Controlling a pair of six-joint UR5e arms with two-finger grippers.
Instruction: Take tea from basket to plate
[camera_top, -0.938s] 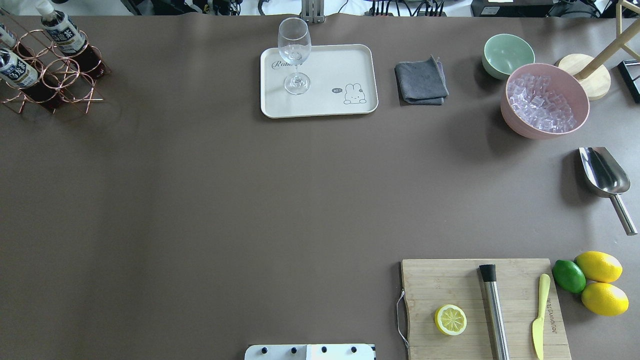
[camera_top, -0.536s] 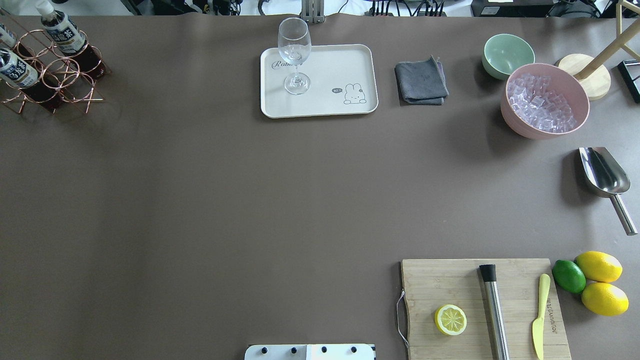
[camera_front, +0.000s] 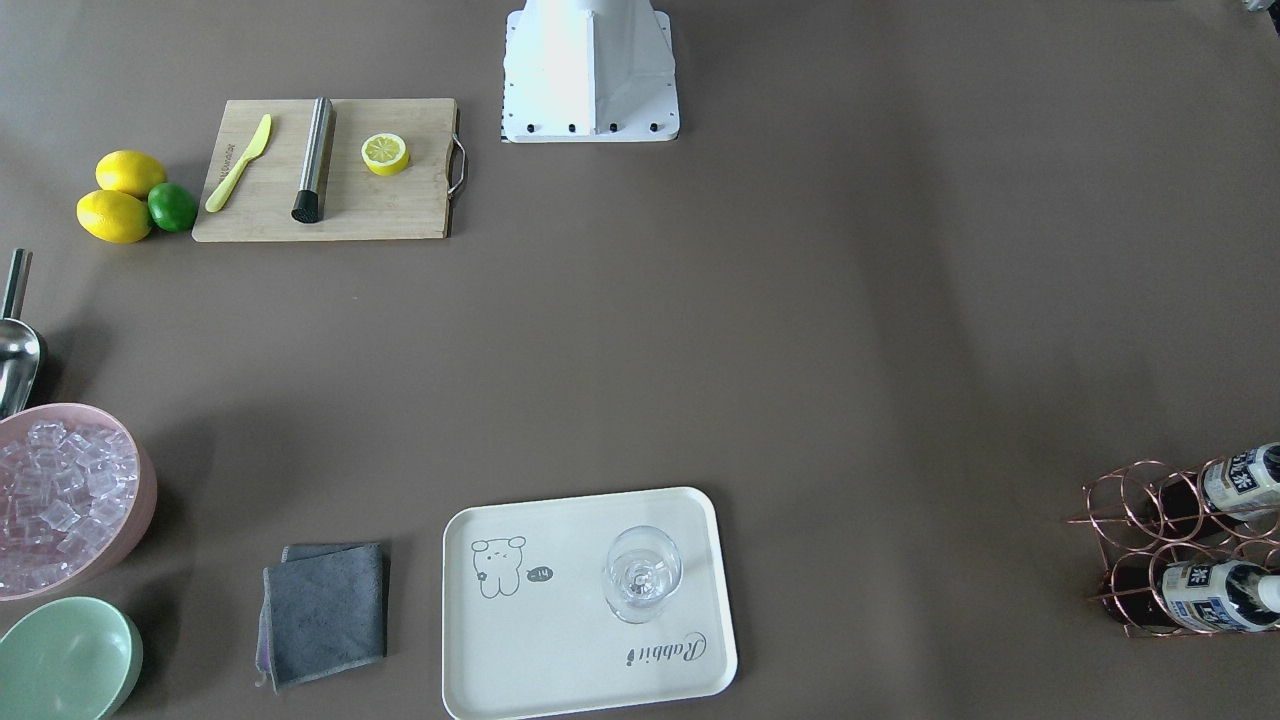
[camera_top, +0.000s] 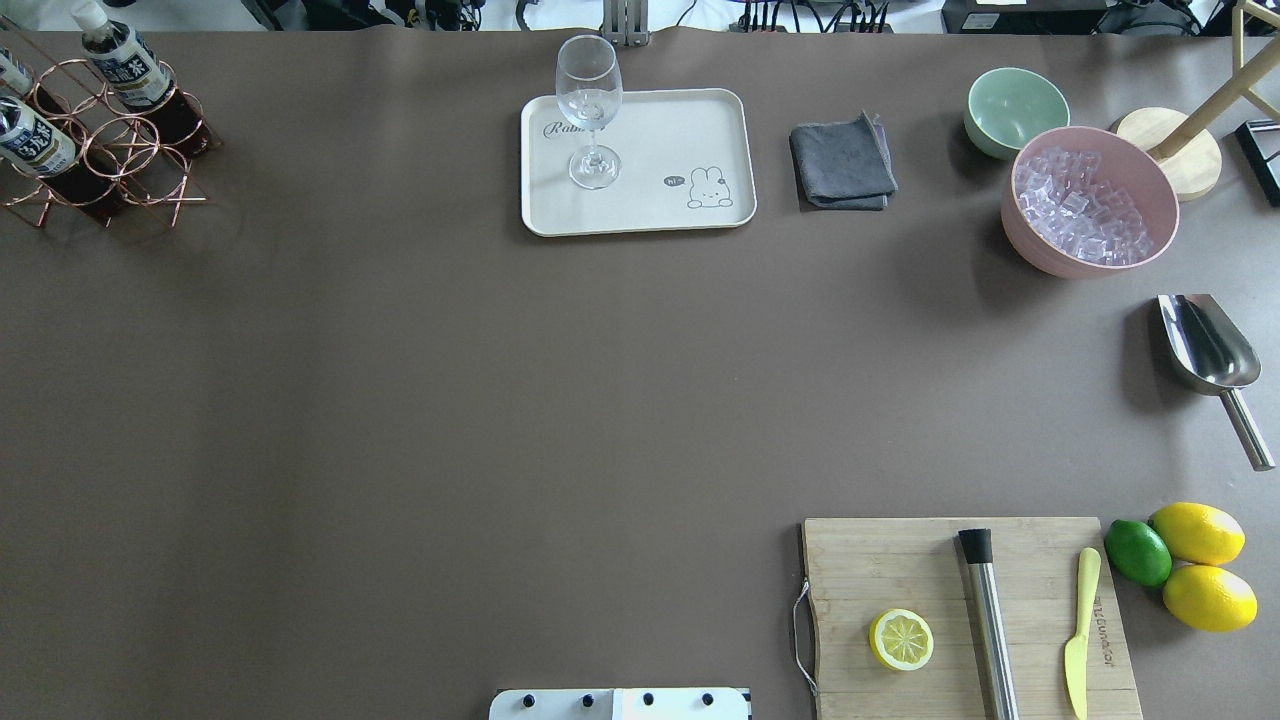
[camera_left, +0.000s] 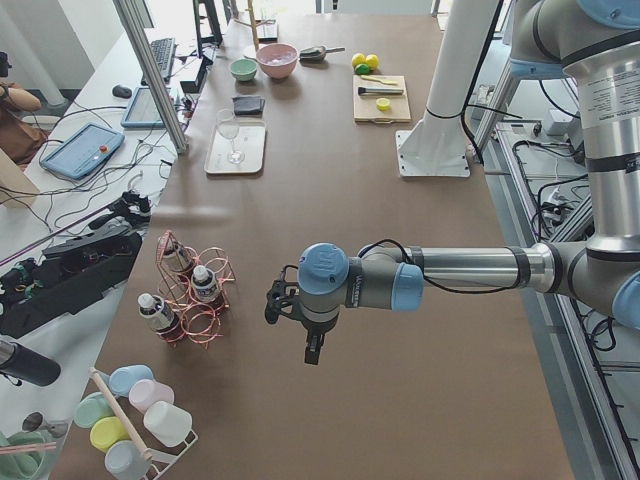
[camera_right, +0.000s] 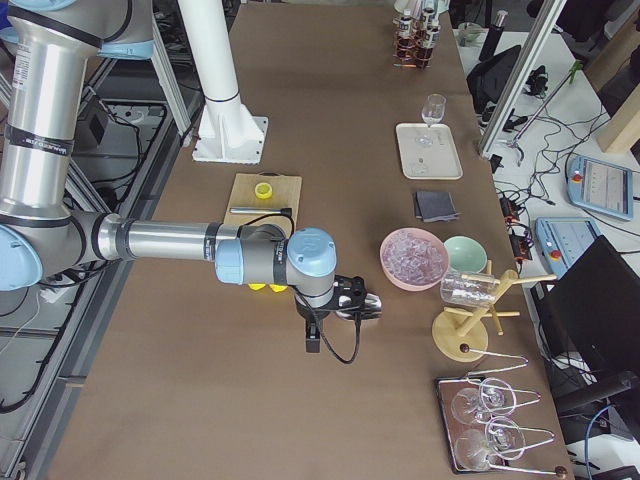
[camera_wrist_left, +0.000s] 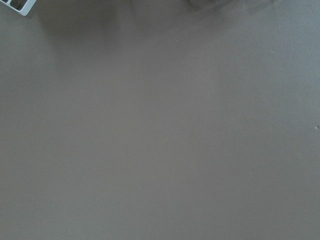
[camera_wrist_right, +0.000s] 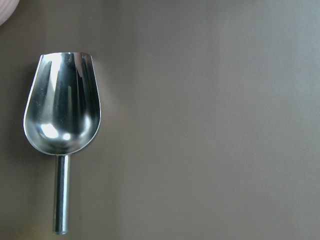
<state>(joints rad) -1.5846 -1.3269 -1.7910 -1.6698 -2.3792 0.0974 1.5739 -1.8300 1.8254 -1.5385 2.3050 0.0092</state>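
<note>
In basket (camera_top: 112, 150): three tea bottles (camera_top: 125, 70) | on plate (camera_top: 660, 130): wineglass (camera_top: 590, 100) | pink bowl (camera_top: 1040, 257): ice (camera_top: 1080, 205)

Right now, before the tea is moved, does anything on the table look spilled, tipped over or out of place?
Nothing stands out. The wine glass stands upright on the plate, the tea bottles sit in the basket, the ice is inside the pink bowl, and no spill shows.

We saw the basket (camera_top: 140, 180) at the far left corner of the table (camera_top: 400, 400), with tea bottles (camera_top: 125, 70) standing in it. The plate (camera_top: 670, 130) lay far back in the middle, with a glass (camera_top: 588, 100) on it. A cloth (camera_top: 842, 165) lay just right of the plate. The board (camera_top: 870, 560) sat close to the robot, on its right.
</note>
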